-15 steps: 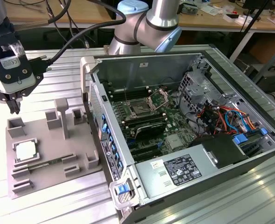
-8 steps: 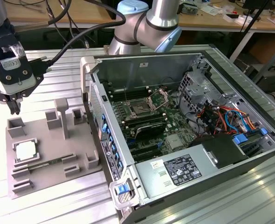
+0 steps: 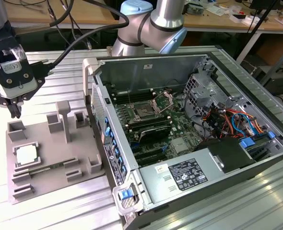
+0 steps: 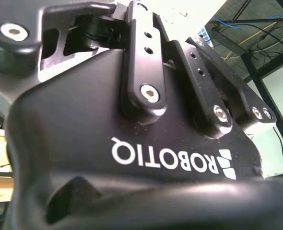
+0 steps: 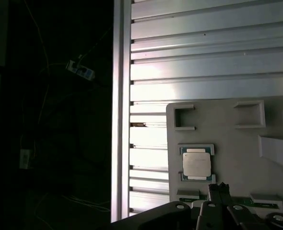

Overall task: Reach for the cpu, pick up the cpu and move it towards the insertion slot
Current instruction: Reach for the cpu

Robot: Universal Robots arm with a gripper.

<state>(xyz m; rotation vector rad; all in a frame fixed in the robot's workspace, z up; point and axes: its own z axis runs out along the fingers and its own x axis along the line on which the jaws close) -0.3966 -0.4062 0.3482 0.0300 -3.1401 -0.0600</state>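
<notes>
Tool: hangs above the back edge of the grey holder tray; clenched on nothing, as I read the first wrist view.
Cpu: flat in a recess of that tray on the slatted surface, metal top up, I judge for a grasp from above; untouched, near the tool.
Insertion slot: inside the open computer case, well apart toward the exterior view's right; bracket raised, socket bare.
</notes>
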